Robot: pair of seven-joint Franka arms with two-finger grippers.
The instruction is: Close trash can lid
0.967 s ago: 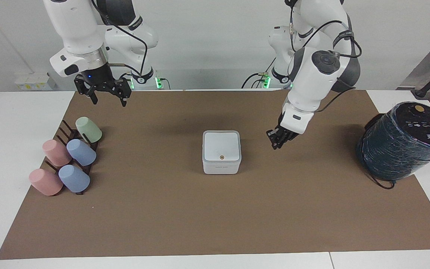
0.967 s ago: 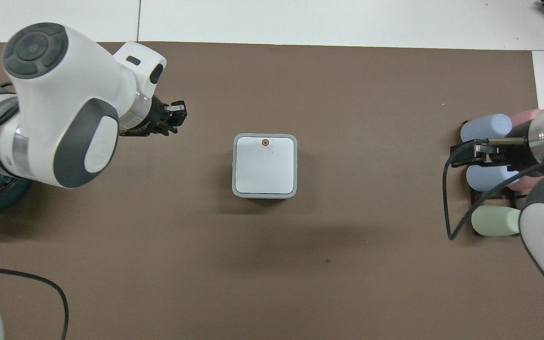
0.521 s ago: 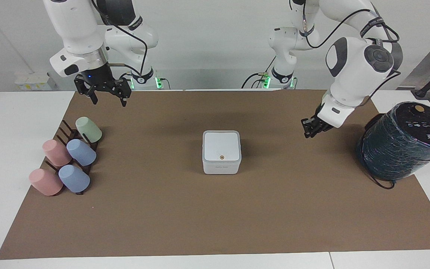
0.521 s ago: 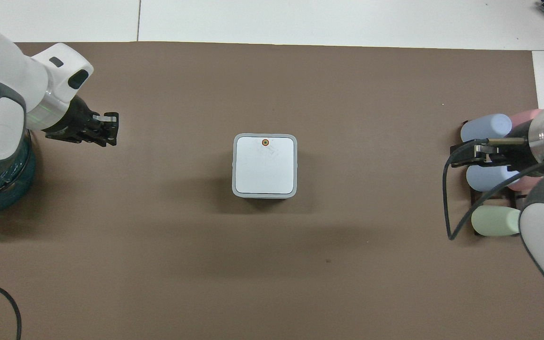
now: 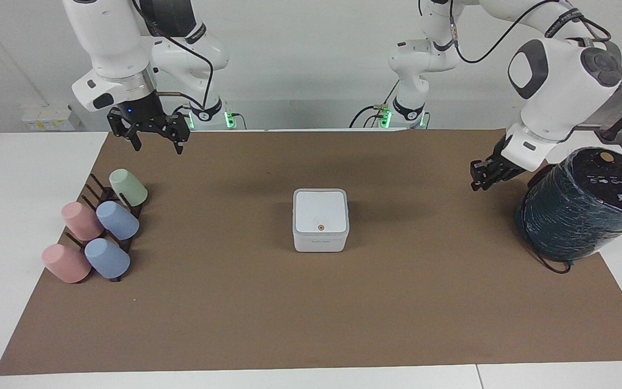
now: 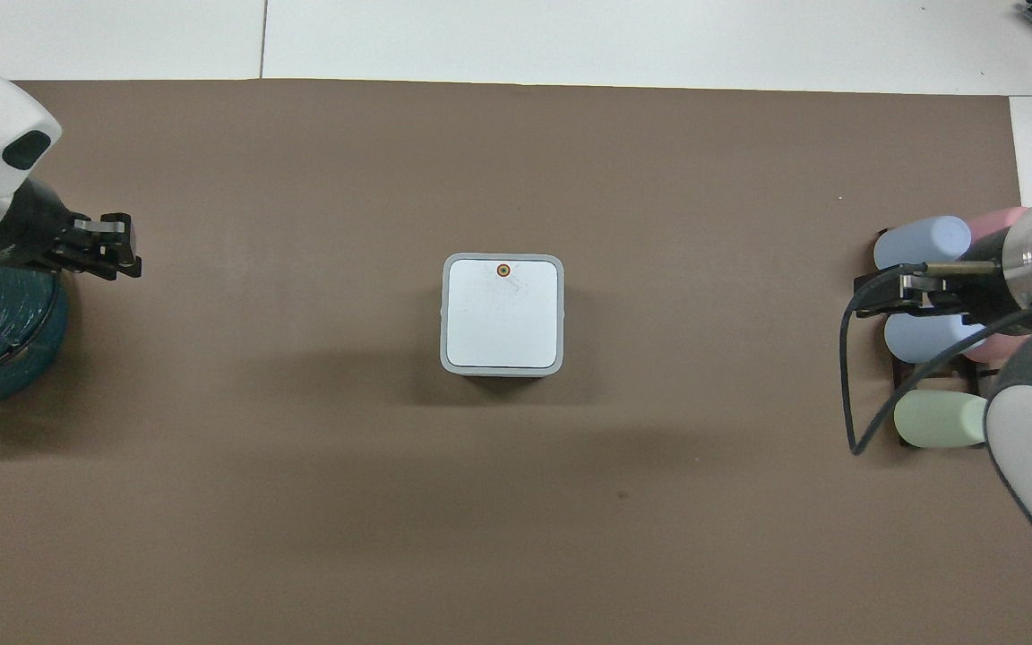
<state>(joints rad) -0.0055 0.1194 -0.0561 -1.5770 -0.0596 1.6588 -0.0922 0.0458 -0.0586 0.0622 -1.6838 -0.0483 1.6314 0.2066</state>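
Above the brown mat at the left arm's end of the table, the left gripper [image 5: 481, 178] hangs just beside the dark teal wrapped cylinder [image 5: 586, 208], holding nothing; whether its fingers are parted or together I cannot tell. A second ago it was close beside the trash can [image 5: 320, 220], half a second ago it was midway out, and now it has pulled back well apart from it, so the arm reads as withdrawing rather than reaching. The right gripper [image 5: 155, 138] waits over the mat near the robots' edge, above the rack of pastel cups [image 5: 97, 227], its fingers spread wide and empty, unmoved across all three moments. Outward from both, the trash can sits alone in the middle of the mat, well apart from either gripper. The lid [image 6: 503, 313] lies flat and flush in the can's grey rim, its orange dot [image 6: 503, 270] showing on top at the edge farther from the robots; no blue underside is visible. It has lain that way throughout the last second. My judgement is that the lid is already closed and the task is done, with only the left arm's retreat left to finish.
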